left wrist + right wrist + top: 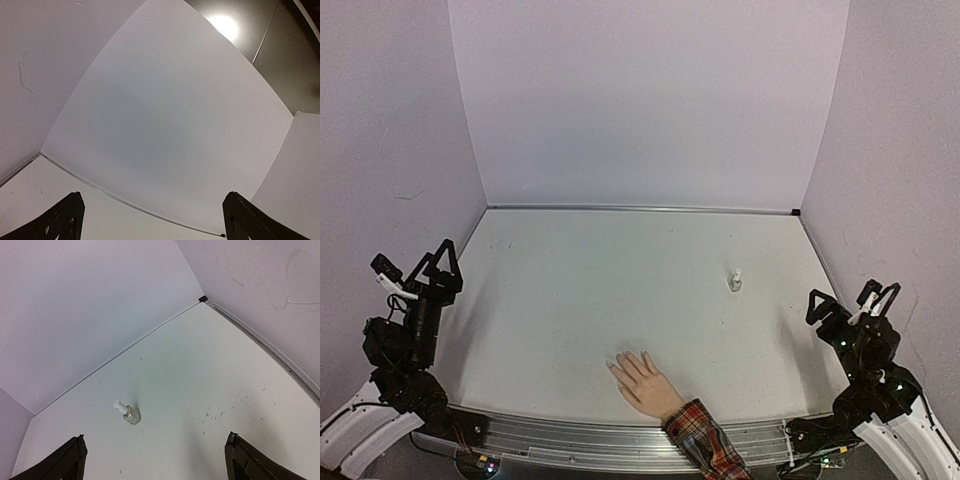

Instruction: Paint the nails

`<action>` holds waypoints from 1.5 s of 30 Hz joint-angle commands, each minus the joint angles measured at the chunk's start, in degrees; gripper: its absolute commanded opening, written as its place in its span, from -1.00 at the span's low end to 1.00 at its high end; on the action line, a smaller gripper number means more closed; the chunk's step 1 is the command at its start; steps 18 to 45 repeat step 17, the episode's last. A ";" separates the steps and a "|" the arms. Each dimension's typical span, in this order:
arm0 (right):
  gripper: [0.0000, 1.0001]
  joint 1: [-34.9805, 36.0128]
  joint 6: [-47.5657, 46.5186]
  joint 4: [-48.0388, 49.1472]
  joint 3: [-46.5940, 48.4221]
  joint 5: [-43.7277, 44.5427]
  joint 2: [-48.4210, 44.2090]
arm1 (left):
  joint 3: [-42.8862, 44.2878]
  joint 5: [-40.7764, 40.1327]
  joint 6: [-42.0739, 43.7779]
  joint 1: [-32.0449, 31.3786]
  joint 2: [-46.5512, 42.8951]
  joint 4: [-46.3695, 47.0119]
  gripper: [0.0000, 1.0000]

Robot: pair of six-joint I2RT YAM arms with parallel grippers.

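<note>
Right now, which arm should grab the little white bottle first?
Probably the right. The bottle stands on the right half of the table, nearer the open right tool, whose camera sees it ahead. The left tool is farther away.

The light is soft and even, and the pictures are bright and sharp. A round lamp (223,26) glares white at the top of the left wrist view. The table (570,300) shows only faint, soft shadows. Straight wall (165,110) edges look bent in both wrist views, most near the corners.
</note>
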 commanded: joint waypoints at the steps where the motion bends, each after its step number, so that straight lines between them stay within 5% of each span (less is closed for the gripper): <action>1: 0.97 0.08 2.28 -1.29 -0.33 2.26 -3.61 | -5.32 -2.38 -0.66 0.11 -2.72 -4.86 0.99; 45: 0.97 0.04 5.91 -1.09 -0.16 6.85 0.75 | -4.69 -2.20 -0.51 0.11 0.43 -3.38 0.99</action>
